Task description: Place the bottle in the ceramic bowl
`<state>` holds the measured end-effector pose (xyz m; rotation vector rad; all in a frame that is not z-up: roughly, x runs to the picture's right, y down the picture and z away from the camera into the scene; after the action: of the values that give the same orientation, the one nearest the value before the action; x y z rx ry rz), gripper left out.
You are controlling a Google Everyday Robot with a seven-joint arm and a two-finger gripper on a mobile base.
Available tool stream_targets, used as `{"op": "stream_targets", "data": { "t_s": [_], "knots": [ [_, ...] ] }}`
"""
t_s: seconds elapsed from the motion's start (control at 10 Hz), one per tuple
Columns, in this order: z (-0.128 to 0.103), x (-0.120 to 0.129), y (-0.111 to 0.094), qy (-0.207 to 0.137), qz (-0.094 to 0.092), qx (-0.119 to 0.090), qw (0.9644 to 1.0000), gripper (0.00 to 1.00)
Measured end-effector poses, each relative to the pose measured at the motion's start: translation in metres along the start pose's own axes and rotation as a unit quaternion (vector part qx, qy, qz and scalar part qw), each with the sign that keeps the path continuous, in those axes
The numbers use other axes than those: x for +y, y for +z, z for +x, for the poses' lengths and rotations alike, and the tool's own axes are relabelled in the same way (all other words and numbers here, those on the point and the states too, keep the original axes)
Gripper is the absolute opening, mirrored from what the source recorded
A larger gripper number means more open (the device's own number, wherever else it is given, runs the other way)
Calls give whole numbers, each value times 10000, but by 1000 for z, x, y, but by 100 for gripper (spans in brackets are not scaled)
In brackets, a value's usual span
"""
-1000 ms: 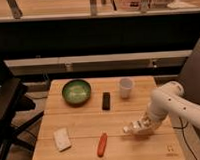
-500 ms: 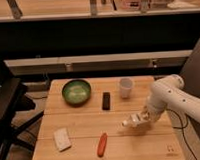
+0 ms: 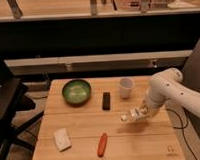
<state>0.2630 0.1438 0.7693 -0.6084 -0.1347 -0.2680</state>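
- Wooden table (image 3: 85, 120): everything but the bottle sits on it, and the ceramic bowl (image 3: 76, 93) is toward its back left.
- White arm (image 3: 164, 89): comes in well to the right of the bowl and is bent low, I'd guess to work above the tabletop.
- The bowl is upright with nothing in it, so it's ready as a drop target.
- White cup (image 3: 126, 87) and black slab (image 3: 106, 100): both right of the bowl, more or less on the route across.
- Bottle (image 3: 129, 116): well right of the bowl and nearer the front edge, held sideways in the air and poking out bowl-ward.
- Gripper (image 3: 139, 114): right at the bottle's far end. It's clamped on it.
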Motion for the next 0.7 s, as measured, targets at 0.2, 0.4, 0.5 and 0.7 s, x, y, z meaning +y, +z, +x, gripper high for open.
{"op": "stream_targets", "data": {
  "t_s": [0.2,0.4,0.5,0.7],
  "knots": [
    [1,-9,-2,4,20,21,10000,1],
    [-4,-23,-8,-34,40,36,10000,1],
    [-5,-28,-10,-51,54,55,10000,1],
    [-7,-39,-13,-113,91,103,9998,1]
  ]
}}
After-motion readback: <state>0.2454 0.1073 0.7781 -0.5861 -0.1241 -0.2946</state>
